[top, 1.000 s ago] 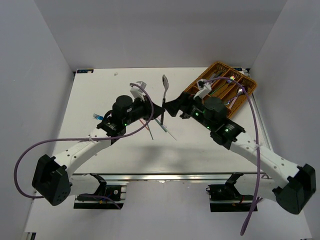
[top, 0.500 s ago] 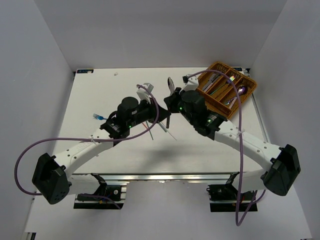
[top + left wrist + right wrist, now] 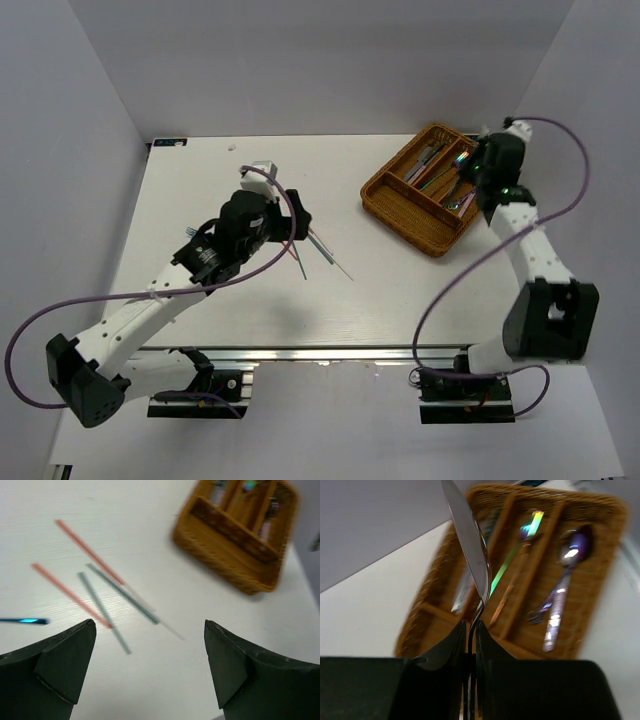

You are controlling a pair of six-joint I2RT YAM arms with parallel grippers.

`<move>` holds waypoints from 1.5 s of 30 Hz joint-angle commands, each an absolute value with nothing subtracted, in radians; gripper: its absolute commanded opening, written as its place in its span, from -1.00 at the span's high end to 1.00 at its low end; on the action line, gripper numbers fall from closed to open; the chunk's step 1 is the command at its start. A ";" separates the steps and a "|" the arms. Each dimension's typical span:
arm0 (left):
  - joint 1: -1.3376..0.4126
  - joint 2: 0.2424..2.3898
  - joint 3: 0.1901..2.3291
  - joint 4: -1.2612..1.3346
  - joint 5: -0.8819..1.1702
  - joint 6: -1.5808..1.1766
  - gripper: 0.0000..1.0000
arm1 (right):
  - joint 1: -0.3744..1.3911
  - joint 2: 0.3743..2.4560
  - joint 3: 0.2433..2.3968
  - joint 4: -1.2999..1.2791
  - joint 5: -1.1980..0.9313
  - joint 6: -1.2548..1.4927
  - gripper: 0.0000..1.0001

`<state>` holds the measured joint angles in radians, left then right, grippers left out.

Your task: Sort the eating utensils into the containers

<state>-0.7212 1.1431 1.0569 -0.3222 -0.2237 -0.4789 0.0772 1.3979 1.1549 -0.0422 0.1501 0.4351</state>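
My right gripper [image 3: 471, 627] is shut on the thin handle of a silver spoon [image 3: 467, 535], whose bowl points up and away. It hangs over the brown wicker tray [image 3: 607, 515], which holds a purple spoon [image 3: 565, 580] and other iridescent utensils [image 3: 520, 550] in its long sections. In the top view the right gripper [image 3: 480, 175] is above the tray's [image 3: 415, 215] right end. My left gripper [image 3: 150, 625] is open and empty above the table. Ahead of it lie two red chopsticks [image 3: 85, 550] and two green chopsticks [image 3: 102, 610], which also show mid-table [image 3: 322, 246].
A blue utensil [image 3: 25, 621] lies at the left of the left wrist view, blurred. The tray [image 3: 225, 565] sits at the table's back right corner. White walls close in the table on three sides.
The left gripper has opened, let go of the silver spoon and drawn back left. The right gripper shut on the spoon mid-table and swung it right, over the tray.
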 commanded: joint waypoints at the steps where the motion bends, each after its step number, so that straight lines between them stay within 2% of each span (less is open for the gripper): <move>1: -0.718 1.057 1.045 -0.541 -0.501 -0.376 -0.96 | -0.072 1.552 1.307 -0.147 0.156 0.400 1.00; 4: -0.718 1.019 0.922 -0.526 -0.574 -0.368 -0.96 | -0.194 1.702 1.431 -0.166 0.144 0.443 1.00; 5: -0.718 1.016 0.904 -0.525 -0.566 -0.376 -0.96 | -0.201 1.747 1.536 -0.198 0.147 0.445 1.00; 9: -0.718 1.040 0.879 -0.543 -0.603 -0.402 -0.96 | -0.207 1.977 1.716 -0.291 0.198 0.436 1.00; 15: -0.718 1.061 0.888 -0.560 -0.698 -0.423 -0.96 | -0.207 2.083 1.750 -0.284 0.193 0.457 1.00; 26: -0.707 1.062 0.881 -0.555 -0.732 -0.419 -0.96 | -0.206 2.106 1.692 -0.227 0.160 0.469 0.99; 27: -0.707 1.062 0.879 -0.552 -0.732 -0.422 -0.96 | -0.207 2.123 1.706 -0.236 0.160 0.466 0.86; 28: -0.706 1.062 0.880 -0.554 -0.733 -0.423 -0.96 | -0.207 2.129 1.716 -0.257 0.160 0.466 0.46; 29: -0.704 1.063 0.882 -0.554 -0.736 -0.432 -0.96 | -0.207 2.134 1.732 -0.264 0.166 0.465 0.26; 30: -0.704 1.066 0.885 -0.560 -0.741 -0.440 -0.96 | -0.206 2.132 1.733 -0.264 0.166 0.465 0.15; 33: -0.701 1.065 0.896 -0.566 -0.747 -0.465 -0.97 | -0.206 2.115 1.741 -0.262 0.164 0.454 0.10; 35: -0.703 1.062 0.896 -0.560 -0.746 -0.480 -0.96 | -0.207 2.108 1.759 -0.290 0.155 0.443 -0.09; 37: -0.701 1.066 0.902 -0.560 -0.762 -0.501 -0.96 | -0.207 2.096 1.795 -0.319 0.156 0.440 -0.40; 42: -0.646 1.179 1.001 -0.612 -0.839 -0.668 -0.96 | -0.171 1.887 1.674 -0.282 0.095 0.410 -0.47; 45: -0.574 1.264 1.101 -0.669 -0.833 -0.816 -0.96 | -0.105 1.744 1.606 -0.290 0.089 0.373 -0.71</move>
<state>-0.6357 1.2121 1.0115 -0.6102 -0.7891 -0.6434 -0.1768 1.9186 1.6310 -0.3199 0.1230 0.4274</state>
